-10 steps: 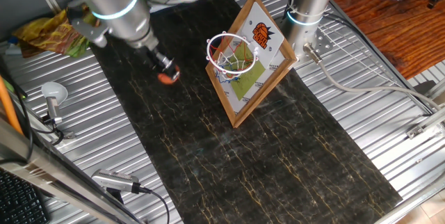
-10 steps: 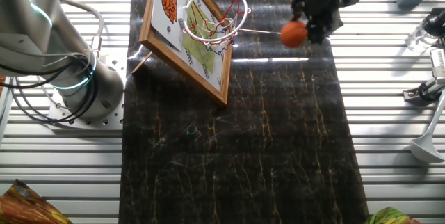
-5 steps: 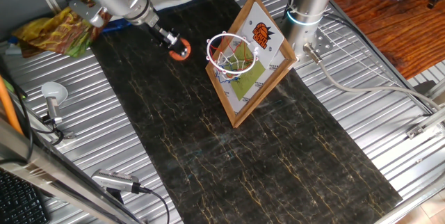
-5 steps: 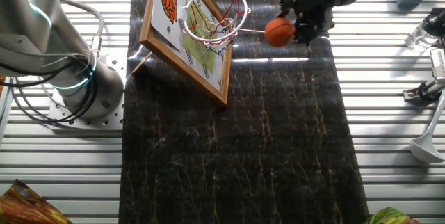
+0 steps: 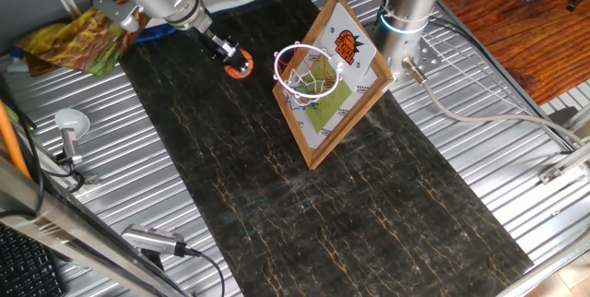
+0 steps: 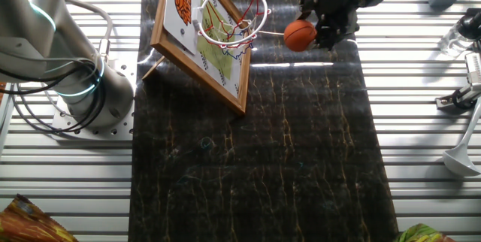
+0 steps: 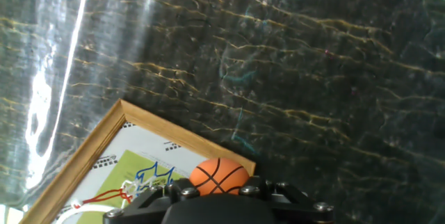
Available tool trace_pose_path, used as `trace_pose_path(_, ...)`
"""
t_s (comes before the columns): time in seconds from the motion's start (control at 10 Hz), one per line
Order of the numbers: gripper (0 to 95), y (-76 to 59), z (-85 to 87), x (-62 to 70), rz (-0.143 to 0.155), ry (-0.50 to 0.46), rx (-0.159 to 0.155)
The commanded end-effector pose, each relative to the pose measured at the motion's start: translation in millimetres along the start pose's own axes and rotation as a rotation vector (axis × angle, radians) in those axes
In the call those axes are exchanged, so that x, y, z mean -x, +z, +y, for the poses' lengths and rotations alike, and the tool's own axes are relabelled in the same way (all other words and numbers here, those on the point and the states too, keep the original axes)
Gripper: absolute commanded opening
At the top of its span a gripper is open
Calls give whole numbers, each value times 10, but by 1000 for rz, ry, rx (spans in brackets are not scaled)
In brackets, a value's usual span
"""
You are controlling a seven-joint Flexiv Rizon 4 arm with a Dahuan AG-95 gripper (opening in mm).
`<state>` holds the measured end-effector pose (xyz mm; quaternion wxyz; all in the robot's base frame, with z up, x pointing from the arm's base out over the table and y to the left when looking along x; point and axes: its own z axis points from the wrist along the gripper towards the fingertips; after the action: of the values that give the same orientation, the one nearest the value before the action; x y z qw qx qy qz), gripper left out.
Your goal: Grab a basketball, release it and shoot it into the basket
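The small orange basketball (image 5: 240, 65) with dark seams is held in my gripper (image 5: 233, 61), raised above the dark mat a little left of the basket. In the other fixed view the basketball (image 6: 299, 35) sits at my gripper (image 6: 310, 33), just right of the hoop. The hand view shows the basketball (image 7: 219, 175) between my black fingers (image 7: 181, 193), with the gripper (image 7: 221, 182) shut on it. The basket (image 5: 302, 68) is a white hoop with net on a tilted wood-framed backboard (image 5: 343, 85) with green court print and orange logo; it also shows in the other fixed view (image 6: 229, 18).
A dark marbled mat (image 5: 304, 196) covers the ribbed metal table (image 5: 498, 140). A second arm's silver base (image 6: 68, 77) stands behind the backboard. A white ladle (image 5: 70, 127) and cables lie at the left edge. Crumpled bags (image 5: 74, 39) lie at the back left.
My gripper has carried the basketball up and toward the hoop over the last second; in the last half second it has shifted only slightly closer to the rim.
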<state>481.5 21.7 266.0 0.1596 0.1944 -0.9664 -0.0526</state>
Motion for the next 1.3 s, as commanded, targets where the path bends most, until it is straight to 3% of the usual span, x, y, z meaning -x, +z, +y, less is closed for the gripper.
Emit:
trace_pose_path(0.1, 0, -3, 0, 7, -9, -22, 4)
trace_pose_path(0.6, 0, -3, 0, 7, -20, -76, 7)
trace_pose_path(0.9, 0, -3, 0, 7, -19, -99, 42)
trace_pose_path(1.1, 0, -90, 103, -66, 1, -90, 51)
trace_pose_path(1.3, 0, -188, 267, -225, 18, -77, 56)
